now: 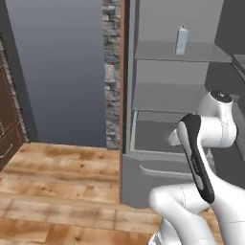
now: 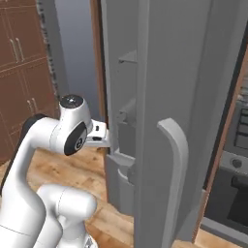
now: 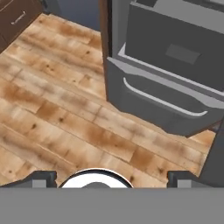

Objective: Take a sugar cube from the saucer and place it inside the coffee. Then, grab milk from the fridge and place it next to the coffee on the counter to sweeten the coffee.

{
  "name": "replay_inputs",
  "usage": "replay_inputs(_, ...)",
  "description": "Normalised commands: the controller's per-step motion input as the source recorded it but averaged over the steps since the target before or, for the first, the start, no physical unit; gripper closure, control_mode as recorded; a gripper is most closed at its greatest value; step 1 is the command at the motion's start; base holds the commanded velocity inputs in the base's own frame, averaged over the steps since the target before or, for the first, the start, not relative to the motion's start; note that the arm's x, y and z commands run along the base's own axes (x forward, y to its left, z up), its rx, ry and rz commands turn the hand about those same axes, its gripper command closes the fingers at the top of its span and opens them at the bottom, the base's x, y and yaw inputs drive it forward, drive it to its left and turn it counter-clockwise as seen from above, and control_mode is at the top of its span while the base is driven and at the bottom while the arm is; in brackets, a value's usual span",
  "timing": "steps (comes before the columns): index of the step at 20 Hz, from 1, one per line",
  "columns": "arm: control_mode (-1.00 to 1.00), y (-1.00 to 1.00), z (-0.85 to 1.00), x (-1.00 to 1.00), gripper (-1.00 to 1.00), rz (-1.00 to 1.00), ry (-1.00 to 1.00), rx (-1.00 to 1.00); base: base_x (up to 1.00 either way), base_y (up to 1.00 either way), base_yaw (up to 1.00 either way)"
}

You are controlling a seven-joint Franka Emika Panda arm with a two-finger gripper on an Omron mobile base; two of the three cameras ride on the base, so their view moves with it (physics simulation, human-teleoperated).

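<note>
The fridge (image 1: pixel 167 91) stands open, showing grey glass shelves. The milk (image 1: pixel 181 40), a small pale blue-grey carton, stands upright on the top shelf. My gripper (image 3: pixel 113 179) is open, its two dark fingertips (image 3: pixel 43 178) wide apart with nothing between them. It points down at the wooden floor in front of the fridge's lower drawer (image 3: pixel 166 92), well below the milk. The white hand (image 2: pixel 98 134) sits close to the fridge's door racks. The sugar cube, saucer, coffee and counter are out of view.
The open fridge door (image 2: pixel 160 72) with its curved handle (image 2: pixel 177 160) stands right of the arm. Brown wooden cabinets (image 1: pixel 7 134) are at the left, and a stone wall strip (image 1: pixel 111 72) is beside the fridge. A dark appliance front (image 2: pixel 232 189) sits at the far right.
</note>
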Motion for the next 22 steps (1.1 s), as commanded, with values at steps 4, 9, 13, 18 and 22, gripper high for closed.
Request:
replay_inputs(4, 1.00, 0.00, 0.00, 0.00, -1.00, 0.00, 0.00, 0.00, 1.00, 0.14, -0.44)
replay_inputs(9, 1.00, 0.00, 0.00, 0.00, -1.00, 0.00, 0.00, 0.00, 0.99, 0.00, -0.32)
replay_inputs(13, 1.00, 0.00, 0.00, 0.00, -1.00, 0.00, 0.00, 0.00, 0.70, 0.10, -0.19)
replay_inputs(18, 1.00, 0.00, 0.00, 0.00, -1.00, 0.00, 0.00, 0.00, 0.26, 0.10, -0.02)
replay_inputs(22, 1.00, 0.00, 0.00, 0.00, -1.00, 0.00, 0.00, 0.00, 0.06, 0.00, 0.01)
